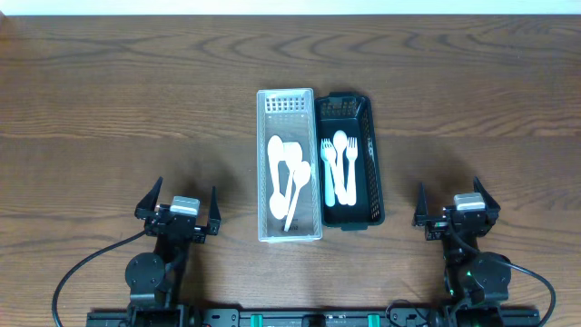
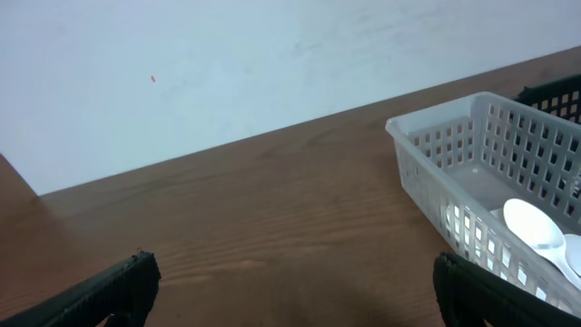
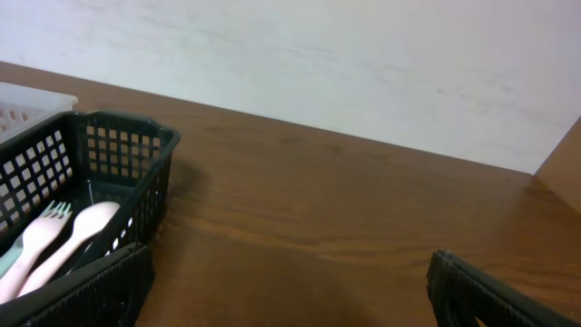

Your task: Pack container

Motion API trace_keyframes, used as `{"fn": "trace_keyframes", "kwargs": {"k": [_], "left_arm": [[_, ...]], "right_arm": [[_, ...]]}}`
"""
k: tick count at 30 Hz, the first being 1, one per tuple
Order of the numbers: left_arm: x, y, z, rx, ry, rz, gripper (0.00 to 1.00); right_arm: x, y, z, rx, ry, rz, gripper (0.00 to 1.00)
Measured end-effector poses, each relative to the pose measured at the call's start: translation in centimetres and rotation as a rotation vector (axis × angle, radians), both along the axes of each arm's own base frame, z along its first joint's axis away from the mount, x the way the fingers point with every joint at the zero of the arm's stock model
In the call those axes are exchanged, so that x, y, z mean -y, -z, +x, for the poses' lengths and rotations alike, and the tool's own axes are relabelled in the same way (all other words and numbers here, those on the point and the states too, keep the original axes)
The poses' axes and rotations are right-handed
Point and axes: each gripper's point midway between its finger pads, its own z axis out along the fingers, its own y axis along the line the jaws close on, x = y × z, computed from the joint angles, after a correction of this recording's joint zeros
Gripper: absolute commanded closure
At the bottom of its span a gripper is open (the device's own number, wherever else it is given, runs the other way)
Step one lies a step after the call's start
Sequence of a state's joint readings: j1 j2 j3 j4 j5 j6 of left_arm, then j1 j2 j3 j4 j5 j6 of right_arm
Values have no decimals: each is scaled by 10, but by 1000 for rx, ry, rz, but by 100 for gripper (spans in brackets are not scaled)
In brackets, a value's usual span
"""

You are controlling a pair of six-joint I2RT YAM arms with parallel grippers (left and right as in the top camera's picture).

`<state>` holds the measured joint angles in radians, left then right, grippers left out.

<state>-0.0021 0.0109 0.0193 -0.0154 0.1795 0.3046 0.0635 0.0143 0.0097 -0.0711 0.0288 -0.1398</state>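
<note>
A clear white basket (image 1: 263,163) sits at the table's middle and holds several white spoons (image 1: 289,177). A black basket (image 1: 375,182) stands touching its right side and holds two pale forks (image 1: 339,163) and a spoon. My left gripper (image 1: 179,216) is open and empty, raised near the front edge, left of the white basket (image 2: 436,150). My right gripper (image 1: 457,216) is open and empty, right of the black basket (image 3: 136,136). The spoons (image 2: 536,232) show in the left wrist view and the forks (image 3: 54,236) and the black basket's spoon in the right wrist view.
The wooden table (image 1: 109,109) spreads bare to the left, right and behind the baskets. A pale wall (image 2: 227,64) rises beyond the table's far edge.
</note>
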Motion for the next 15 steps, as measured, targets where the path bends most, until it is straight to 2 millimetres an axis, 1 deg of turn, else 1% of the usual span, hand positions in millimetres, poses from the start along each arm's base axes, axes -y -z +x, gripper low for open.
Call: {"fn": "trace_keyframes", "kwargs": {"k": [15], "left_arm": [[0, 0, 0, -6, -4, -43, 2]], "right_arm": [[0, 0, 0, 0, 0, 0, 1]]}}
